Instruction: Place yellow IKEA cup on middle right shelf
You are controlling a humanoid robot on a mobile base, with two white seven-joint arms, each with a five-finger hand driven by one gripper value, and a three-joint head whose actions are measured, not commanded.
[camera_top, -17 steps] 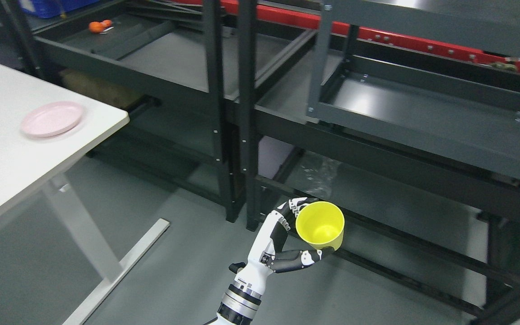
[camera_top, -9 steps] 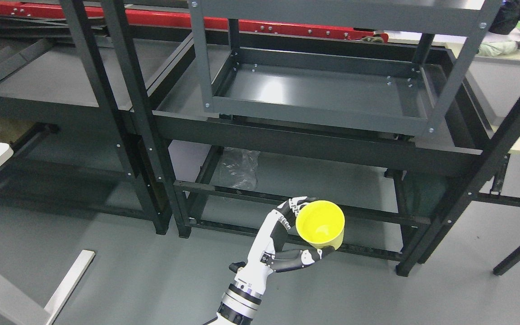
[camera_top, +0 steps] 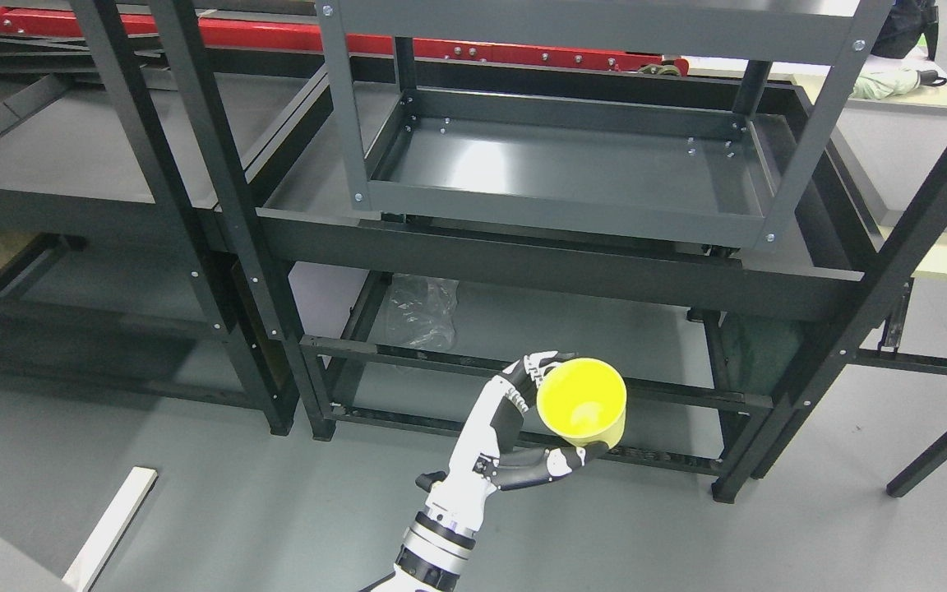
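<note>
1 hand (camera_top: 515, 427), the left, grips the yellow cup (camera_top: 582, 401), fingers clamped around its wall.

No text, label, brand, number or sign can be read anywhere in the head view. The yellow cup (camera_top: 582, 404) is seen plain, and no print is shown on the dark shelving (camera_top: 560, 265).

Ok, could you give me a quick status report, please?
Left hand shut on yellow cup, held low. Middle right shelf bare, above. Right hand unseen.
</note>
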